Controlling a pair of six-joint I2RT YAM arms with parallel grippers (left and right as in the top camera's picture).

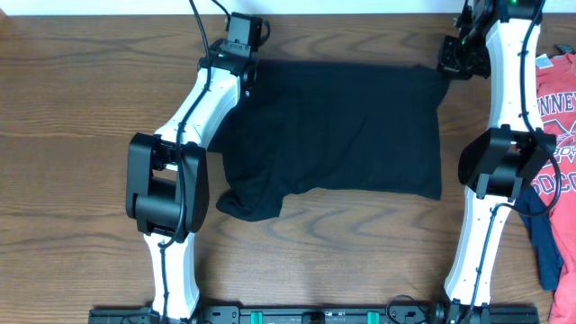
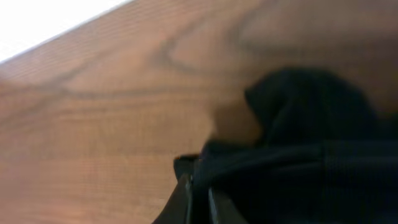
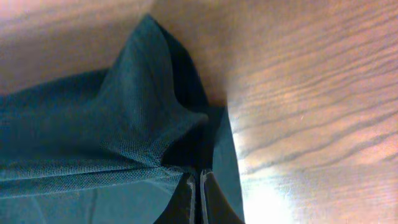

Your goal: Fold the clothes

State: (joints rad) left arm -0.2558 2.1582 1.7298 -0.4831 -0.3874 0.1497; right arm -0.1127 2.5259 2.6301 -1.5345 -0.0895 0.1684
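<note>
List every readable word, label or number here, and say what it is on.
"NNE", cut off by the frame edge: white lettering on the red T-shirt.
"ODCO", also partial: lower line on the same shirt.
Black T-shirt: no text visible in any view.

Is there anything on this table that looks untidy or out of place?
Yes. The soft black T-shirt lies as a rough rectangle, but one sleeve sticks out, bunched, at its near left corner. A red T-shirt with white lettering and a navy garment lie crumpled at the right edge.
</note>
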